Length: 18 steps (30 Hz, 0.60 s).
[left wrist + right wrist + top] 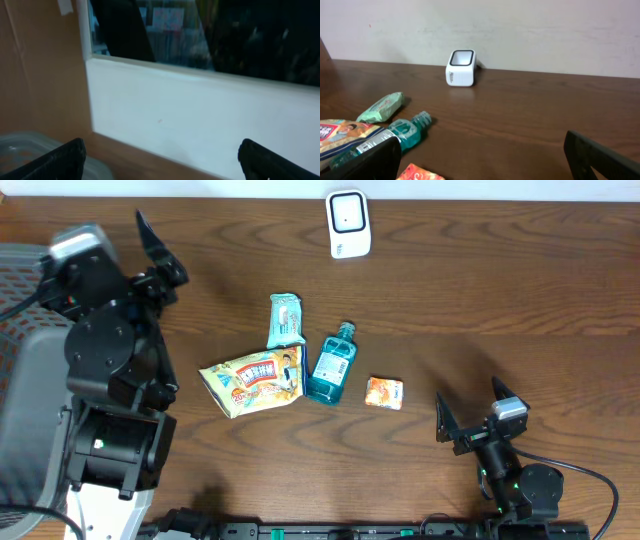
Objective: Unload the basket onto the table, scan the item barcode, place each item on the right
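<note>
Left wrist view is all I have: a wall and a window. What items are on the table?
Observer: A snack bag, a green packet, a blue bottle, an orange box and a scanner.
Operator: Where is the scanner?
Observer: The white scanner stands at the far edge of the table, beyond the bottle.
Operator: Is the right gripper holding anything?
Observer: No, the right gripper is open and empty, near the orange box.

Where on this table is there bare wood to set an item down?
The brown wooden table is bare right of the white cube-shaped scanner, and between it and the blue mouthwash bottle. Crowded at centre: green wipes packet, yellow snack bag, bottle and small orange box lie close together.
</note>
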Each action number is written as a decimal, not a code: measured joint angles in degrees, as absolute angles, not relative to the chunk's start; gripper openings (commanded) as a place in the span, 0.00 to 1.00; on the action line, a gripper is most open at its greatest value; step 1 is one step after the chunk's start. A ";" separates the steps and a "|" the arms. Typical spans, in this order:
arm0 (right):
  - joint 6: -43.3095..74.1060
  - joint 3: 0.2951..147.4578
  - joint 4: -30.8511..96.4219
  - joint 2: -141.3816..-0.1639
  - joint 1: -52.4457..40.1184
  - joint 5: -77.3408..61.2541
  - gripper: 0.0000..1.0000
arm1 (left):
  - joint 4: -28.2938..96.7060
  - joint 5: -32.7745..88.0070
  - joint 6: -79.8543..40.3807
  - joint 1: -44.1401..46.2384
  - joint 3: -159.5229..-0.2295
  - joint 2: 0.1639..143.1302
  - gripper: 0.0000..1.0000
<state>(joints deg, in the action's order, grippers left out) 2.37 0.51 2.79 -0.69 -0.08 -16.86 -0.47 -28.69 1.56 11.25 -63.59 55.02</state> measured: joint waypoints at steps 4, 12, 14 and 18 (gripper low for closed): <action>2.35 0.51 2.79 -0.69 -0.08 -16.86 0.99 | 0.71 -28.67 6.85 11.25 -63.44 54.43 0.97; 2.35 0.51 2.79 -0.69 -0.08 -16.86 0.99 | 5.56 -28.67 6.39 11.25 -63.44 47.92 0.97; 2.37 0.51 2.79 -0.69 -0.08 -16.86 0.99 | 5.93 -28.67 6.00 11.25 -63.44 46.17 0.97; 2.35 0.51 2.79 -0.69 -0.08 -16.86 0.99 | 6.66 -28.60 5.82 11.25 -63.44 43.86 0.97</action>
